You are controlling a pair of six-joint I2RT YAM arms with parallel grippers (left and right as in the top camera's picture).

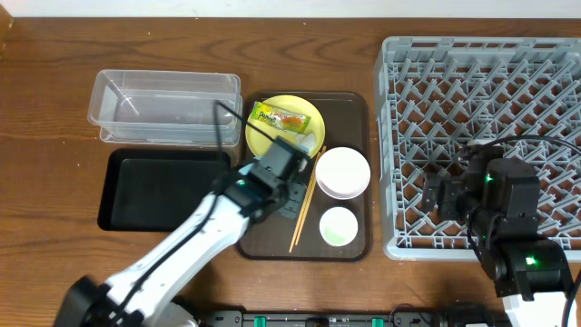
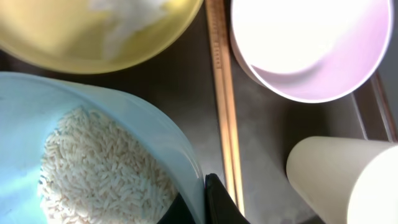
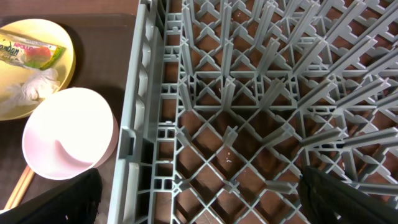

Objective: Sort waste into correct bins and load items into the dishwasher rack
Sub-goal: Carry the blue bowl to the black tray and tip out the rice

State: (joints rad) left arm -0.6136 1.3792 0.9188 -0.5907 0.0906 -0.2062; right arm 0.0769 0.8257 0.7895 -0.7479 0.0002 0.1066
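Left wrist view: my left gripper (image 2: pixel 200 204) pinches the rim of the blue rice bowl (image 2: pixel 37 112); my right gripper (image 3: pixel 199 194) hangs spread wide over the dishwasher rack (image 3: pixel 155 124).

Even bright lighting; left wrist close-up soft, glare whitening the pink bowl (image 2: pixel 311 46).

From overhead we look straight down on the whole table (image 1: pixel 54 73) from well above, the tray (image 1: pixel 349 113) at centre and the rack (image 1: pixel 481 91) at right. Our left wrist camera faces down onto the tray from very near, so the blue bowl (image 2: pixel 37 99), plate (image 2: pixel 62 37), pink bowl (image 2: pixel 311 43), chopsticks (image 2: pixel 224 112) and cup (image 2: pixel 342 180) are all cut by the frame. Our right wrist camera looks down from somewhat farther over the rack's left edge. All three views share the pink bowl, plate and a bit of the chopsticks.
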